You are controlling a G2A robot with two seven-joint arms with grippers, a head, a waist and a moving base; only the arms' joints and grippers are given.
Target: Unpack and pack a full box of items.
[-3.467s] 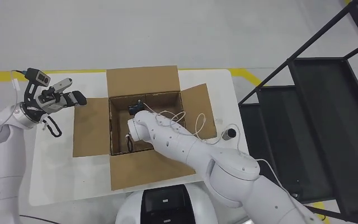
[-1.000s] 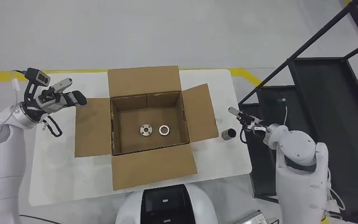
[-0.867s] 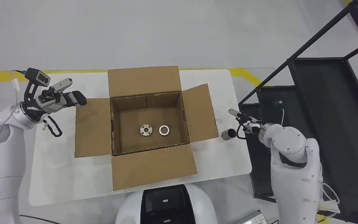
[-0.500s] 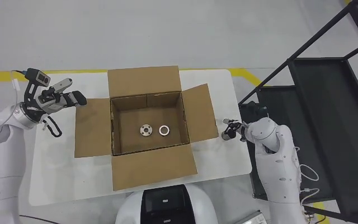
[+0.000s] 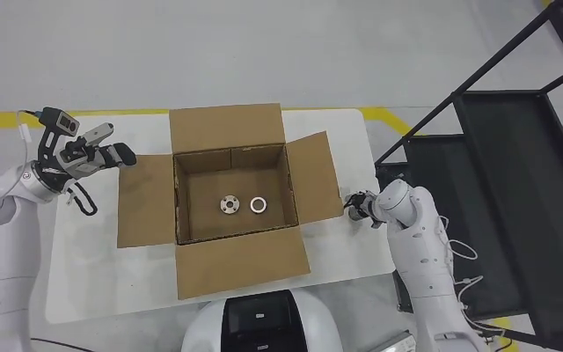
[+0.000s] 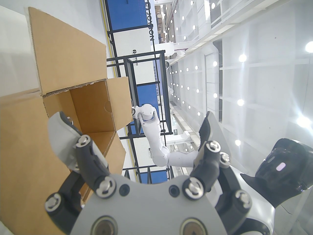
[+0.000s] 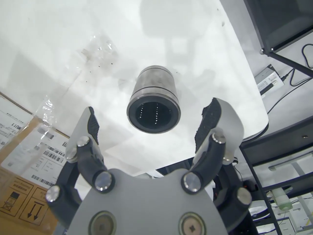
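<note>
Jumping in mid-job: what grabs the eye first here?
The open cardboard box, two metal rings on its floor. To its right, the right gripper, open, faces a metal cylinder on the table; the left gripper, open, hangs beyond the box's other side.

A white table [image 5: 97, 273] with rounded corners carries an open cardboard box [image 5: 145, 201] at its middle, all four flaps spread flat outward over the tabletop. Near the table's right edge, just beside the box's right flap, lies a short hollow metal cylinder [image 7: 154, 99]. A patch of clear film [image 7: 97, 50] lies between them.
</note>
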